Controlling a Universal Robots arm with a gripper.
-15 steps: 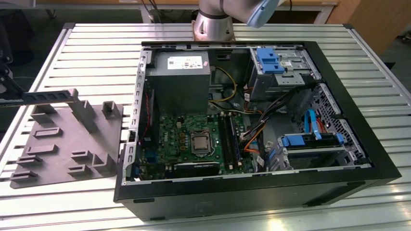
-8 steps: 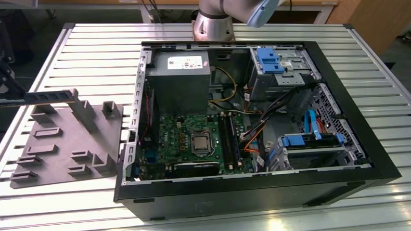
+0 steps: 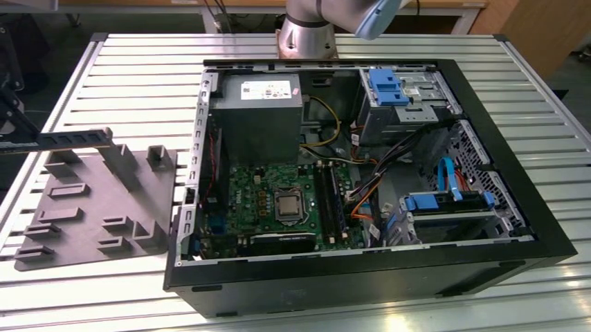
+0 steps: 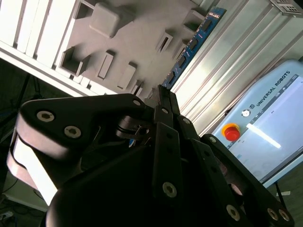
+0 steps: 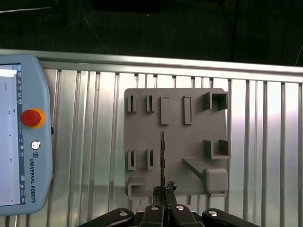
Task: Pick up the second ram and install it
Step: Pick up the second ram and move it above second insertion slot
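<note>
Closest to us in both wrist views is the gripper point(image 5: 163, 188) point(image 4: 163, 92), and its jaws are pinched right together on the near end of the second ram point(image 5: 162, 156). In the first wrist view we see the stick edge-on, a thin dark line running away from the fingertips point(image 5: 157, 190). The second wrist view gives us its blue board and its row of black chips point(image 4: 194, 42).

Right behind the stick lies the grey moulded tray point(image 5: 189, 142), with its slots and upright posts. The stick's lower edge is well clear of it. In the exterior view the second ram point(image 3: 74, 138) hangs level over the far edge of that tray point(image 3: 83, 207).

The tray sits on the slatted aluminium table point(image 5: 274, 142). A teach pendant point(image 5: 21, 142) lies on the same slats, beside the tray but apart from it, its red button point(image 5: 29, 117) facing up.

Further off, on the exterior view's right of the tray, we have the open computer case point(image 3: 369, 277). Its motherboard point(image 3: 268, 187) is exposed, and the long black memory sockets point(image 3: 328, 200) run beside the processor. The power supply point(image 3: 259, 104) sits beyond those, and furthest back the arm's base point(image 3: 309, 34) stands behind the case
</note>
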